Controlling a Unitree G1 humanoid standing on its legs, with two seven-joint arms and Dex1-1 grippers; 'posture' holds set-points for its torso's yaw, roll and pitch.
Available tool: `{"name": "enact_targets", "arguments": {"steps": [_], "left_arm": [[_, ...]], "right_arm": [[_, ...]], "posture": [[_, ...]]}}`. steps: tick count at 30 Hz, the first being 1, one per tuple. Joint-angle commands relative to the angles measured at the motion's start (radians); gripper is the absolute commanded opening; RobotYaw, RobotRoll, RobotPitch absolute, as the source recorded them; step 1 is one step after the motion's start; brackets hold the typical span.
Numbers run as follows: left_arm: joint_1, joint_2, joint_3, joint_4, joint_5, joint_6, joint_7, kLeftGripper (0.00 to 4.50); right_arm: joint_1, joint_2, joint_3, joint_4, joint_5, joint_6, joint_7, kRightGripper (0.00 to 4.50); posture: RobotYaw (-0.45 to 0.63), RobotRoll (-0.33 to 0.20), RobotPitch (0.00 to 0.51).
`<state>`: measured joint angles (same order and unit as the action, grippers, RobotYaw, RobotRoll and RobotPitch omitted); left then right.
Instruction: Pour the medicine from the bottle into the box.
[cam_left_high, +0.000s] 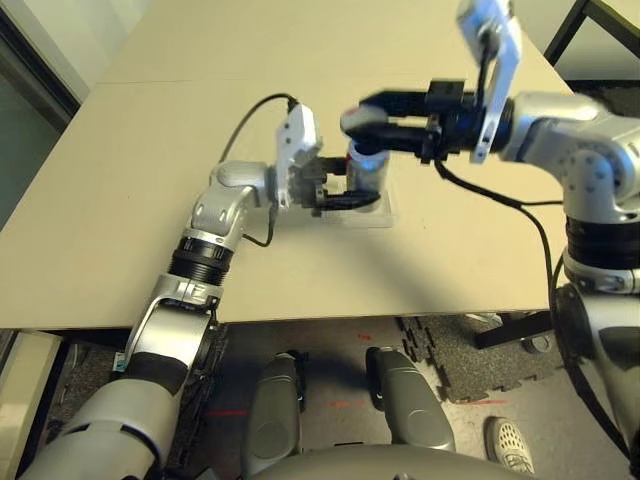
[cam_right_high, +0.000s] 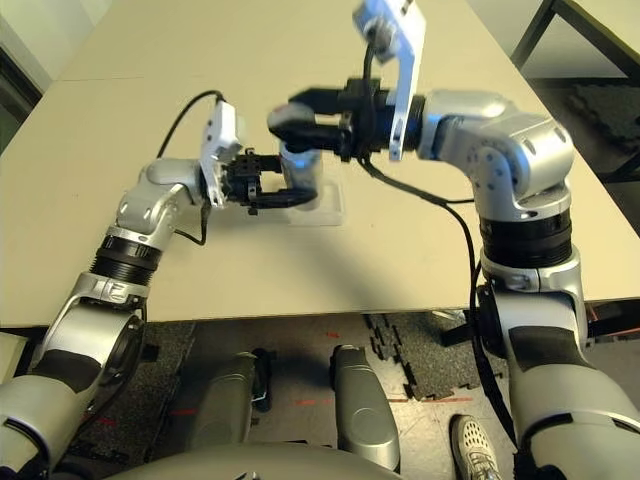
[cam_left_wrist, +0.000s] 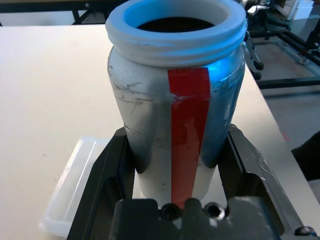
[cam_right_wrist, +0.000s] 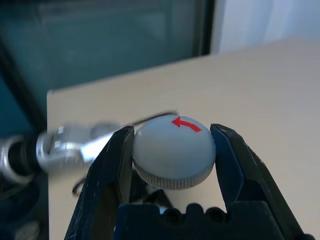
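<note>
While the bottle (cam_left_wrist: 175, 125) is being held upright and uncapped near the middle of the table (cam_left_high: 120, 200), the left gripper (cam_left_wrist: 175, 165) is clamping it low on its body, one black finger pressing each side. The left wrist view is showing the bottle's white threaded mouth open, with a red strip running down its silver-grey side. The bottle's base is in the air, well above the box (cam_left_wrist: 70, 190), the clear shallow tray lying flat on the table.

The right gripper (cam_right_wrist: 174, 152) is hovering just above the bottle's mouth, its fingers closing on the flat round grey cap (cam_right_wrist: 172, 155) and pinching it by its ribbed rim. A red arrow is showing on the cap's top face. In the head views the cap (cam_left_high: 362, 122) is sitting between the right fingers directly over the bottle (cam_left_high: 365, 172), clear of its neck.
</note>
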<state>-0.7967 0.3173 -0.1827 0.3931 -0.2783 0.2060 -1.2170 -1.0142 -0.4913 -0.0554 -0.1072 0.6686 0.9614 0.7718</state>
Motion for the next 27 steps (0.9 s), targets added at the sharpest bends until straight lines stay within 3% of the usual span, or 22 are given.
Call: {"name": "enact_targets", "arguments": {"steps": [1,6,11,18,22,27], "left_arm": [[-0.004,0.000,-0.002,0.010,0.008,0.000,-0.001,2.53],[-0.027,-0.012,0.022,0.025,0.004,-0.015,0.029,2.53],[-0.052,-0.041,0.087,0.058,0.018,-0.053,0.173,2.53],[-0.001,-0.073,0.176,0.135,0.068,-0.167,0.448,2.53],[0.010,-0.098,0.248,0.231,0.087,-0.262,0.642,2.53],[-0.005,-0.104,0.278,0.411,0.123,-0.359,0.771,2.53]], "right_arm": [[-0.001,0.006,-0.016,0.020,0.008,0.004,-0.019,2.56],[0.031,-0.012,0.023,0.114,-0.128,-0.144,-0.061,2.56],[0.057,0.046,-0.010,0.235,-0.243,-0.302,-0.195,2.56],[0.126,0.162,-0.083,0.405,-0.367,-0.504,-0.462,2.56],[0.180,0.214,-0.087,0.493,-0.403,-0.598,-0.508,2.56],[0.232,0.239,-0.091,0.611,-0.453,-0.710,-0.547,2.56]], "posture": [[-0.18,0.000,0.168],[-0.17,0.000,0.167],[-0.16,0.000,0.167],[-0.15,0.000,0.165],[-0.14,0.000,0.163],[-0.13,0.000,0.162]]}}
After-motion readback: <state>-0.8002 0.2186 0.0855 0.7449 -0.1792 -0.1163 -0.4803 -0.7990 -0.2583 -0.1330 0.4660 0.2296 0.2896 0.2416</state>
